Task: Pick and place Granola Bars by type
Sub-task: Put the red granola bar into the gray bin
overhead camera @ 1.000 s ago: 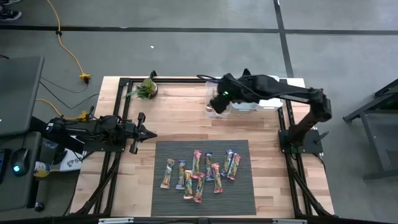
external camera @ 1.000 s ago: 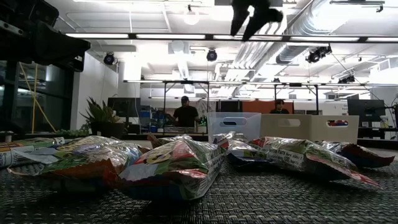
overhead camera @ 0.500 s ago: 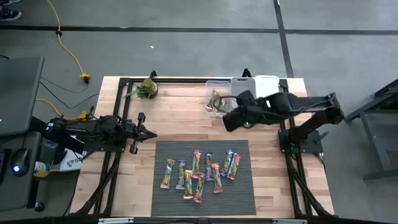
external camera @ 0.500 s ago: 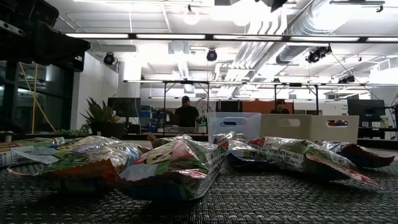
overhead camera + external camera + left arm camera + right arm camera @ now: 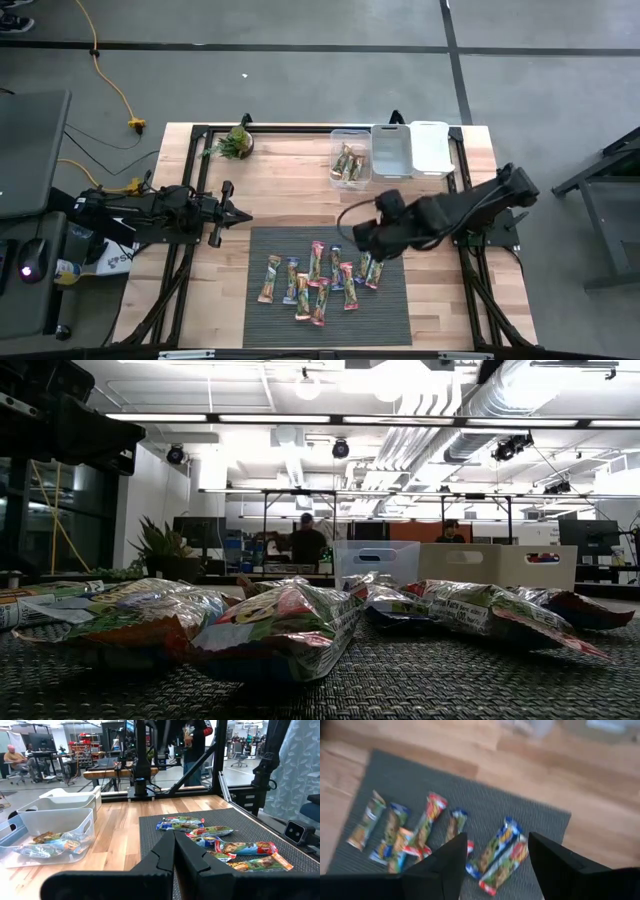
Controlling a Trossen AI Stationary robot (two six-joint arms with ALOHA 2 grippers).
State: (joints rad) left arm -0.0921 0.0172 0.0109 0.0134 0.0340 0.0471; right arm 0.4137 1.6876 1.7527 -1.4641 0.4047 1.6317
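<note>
Right fingers: the two dark fingers (image 5: 451,865) stand well apart with nothing between them.
Right gripper: the right gripper (image 5: 362,240) hangs over the far right corner of the mat, above the rightmost bars.
Left fingers: pressed together, tip to tip (image 5: 173,836), holding nothing.
Left gripper: the left gripper (image 5: 243,216) waits over the bare wood just left of the mat's far left corner.
Granola Bars on the mat: about nine Granola Bars (image 5: 318,275) lie scattered in a loose row across the middle of the mat, some overlapping; wrappers show orange, red and blue.
Bars already binned: a few wrapped bars (image 5: 348,163) lie in the leftmost bin.
Mat: the dark ribbed mat (image 5: 262,320) lies at the near middle of the table.
Bins: three bins (image 5: 392,149) stand side by side at the far edge, right of centre.
Plant: a small potted plant (image 5: 236,141) stands at the far left of the table (image 5: 290,190).
Room: people (image 5: 305,543) show well behind the table in the low view.
</note>
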